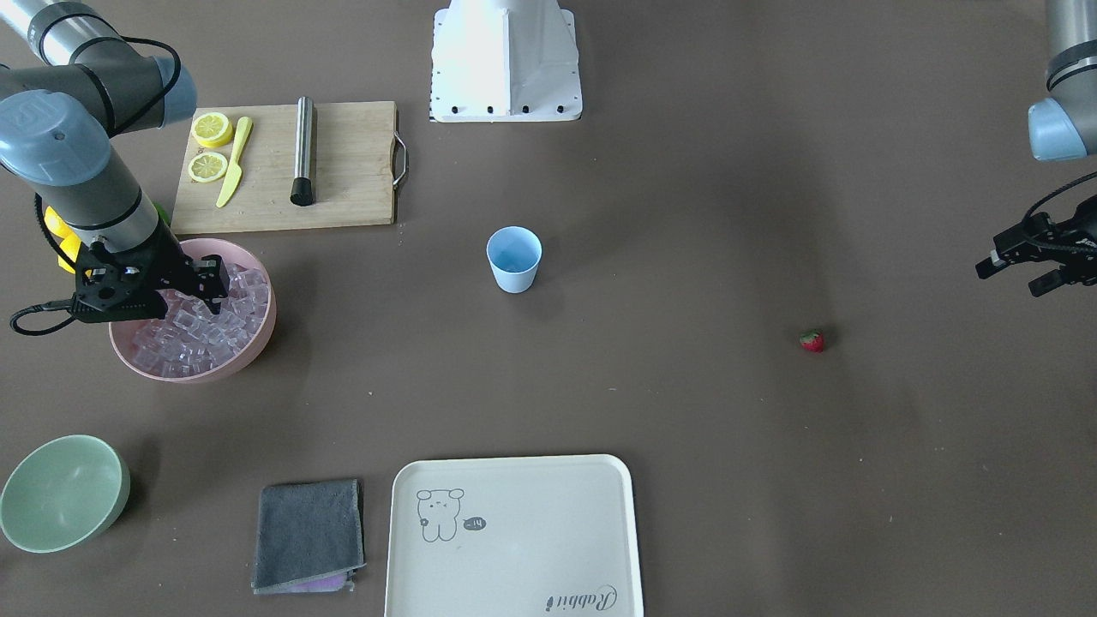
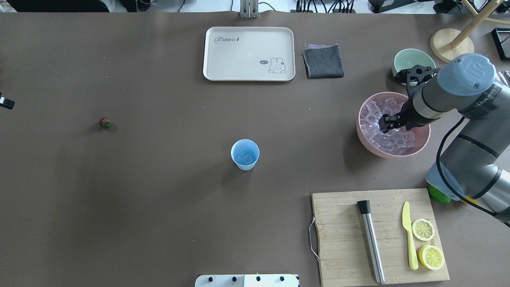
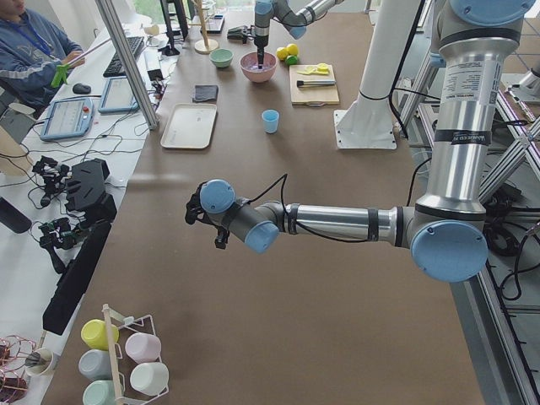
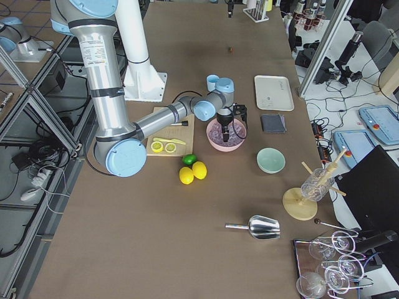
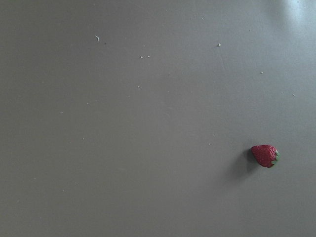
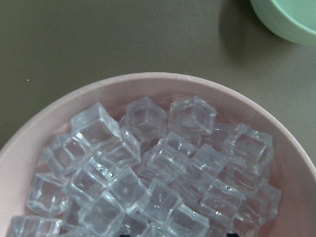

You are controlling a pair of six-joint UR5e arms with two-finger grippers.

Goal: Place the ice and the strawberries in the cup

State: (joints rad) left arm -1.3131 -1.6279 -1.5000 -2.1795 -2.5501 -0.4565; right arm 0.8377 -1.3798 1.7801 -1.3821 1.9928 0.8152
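A brown table [image 1: 686, 214] runs under both arms. The right gripper [image 1: 214, 296] points straight down into a pink bowl [image 1: 261, 334], its tips set on the heaped ice [image 1: 206, 330]. In the right wrist view only two dark fingertips [image 6: 123, 235] peek in at the bottom edge, set wide apart, so the fingers are spread. Clear cubes fill the bowl ahead of them and on either side. I cannot tell whether a cube sits between the fingertips. A pale green bowl [image 2: 406, 59] stands just beyond the pink one, on the side away from the robot.

The left gripper [image 1: 1014, 276] hangs above bare table at the far end, with its two fingers apart and nothing between them. The strawberry [image 1: 812, 341] lies on the table well clear of those fingers, off toward the table's middle. It shows low and to the right in the left wrist view.

The cup [image 2: 245, 154] stands upright between the two grippers, well apart from both sets of fingers, with one cube inside it.
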